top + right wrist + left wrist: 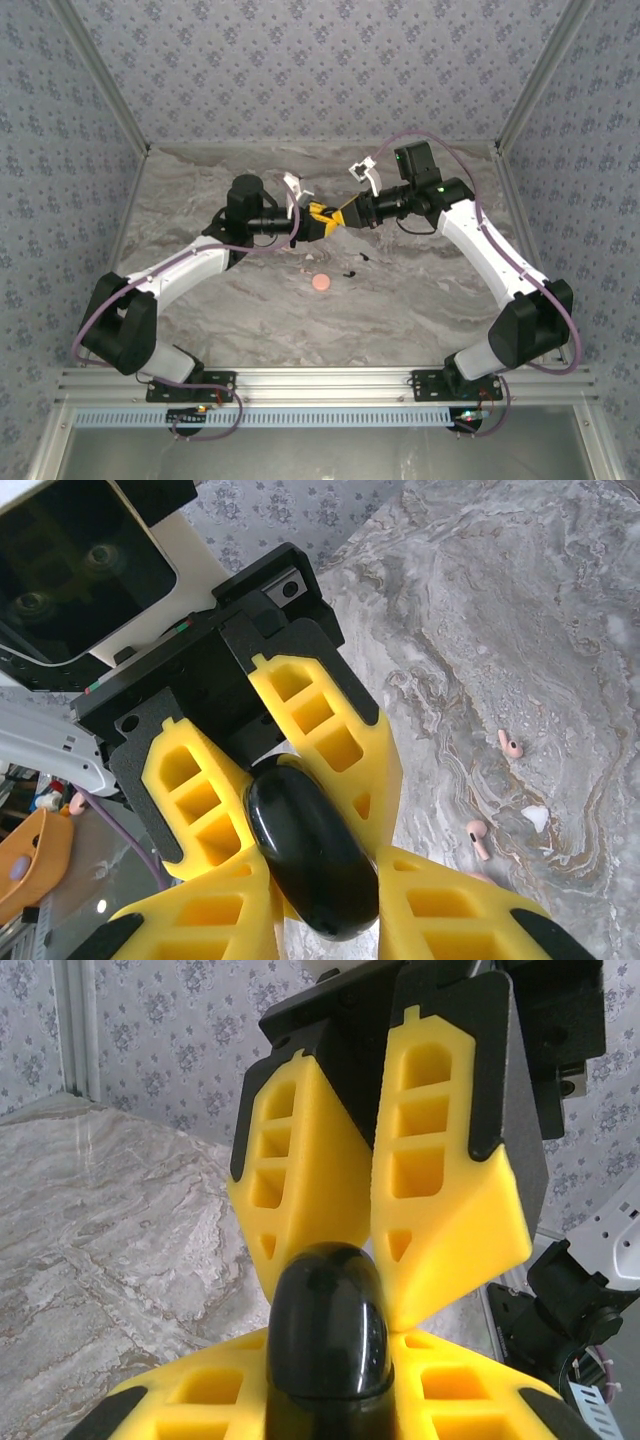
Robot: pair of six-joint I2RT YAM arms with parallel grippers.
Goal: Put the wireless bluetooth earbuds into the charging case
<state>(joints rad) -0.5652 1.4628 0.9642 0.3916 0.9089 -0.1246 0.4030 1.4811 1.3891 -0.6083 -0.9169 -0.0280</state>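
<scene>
from above, the two arms reach inward over the marbled table (250,310) and meet near its middle, the left gripper (316,224) and the right gripper (340,215) tip to tip, their yellow fingers bunched together well above the surface. just in front of them on the table lie the earbuds, which read here as two tiny dark specks, one (350,270) near a pink disc (320,283) and the other (365,257) just beside the first, on the side away from the disc; both are apart from the grippers. in the left wrist view, the left gripper (325,1365) has its fingers clamped on a glossy black rounded charging case (325,1325), which stands up between them; the right gripper (338,1285) comes in from the far side with its two fingers drawn close, their tips against the top of the case. in the right wrist view, the right gripper (320,885) has its own fingers pressed to either side of the case (310,855), and the left gripper (295,830) pinches the case's far end. on the table beyond, the two earbuds (478,838) (510,744) look pale pink with short stems, lying loose, with a small white fleck (535,817) between them and a little to one side.
</scene>
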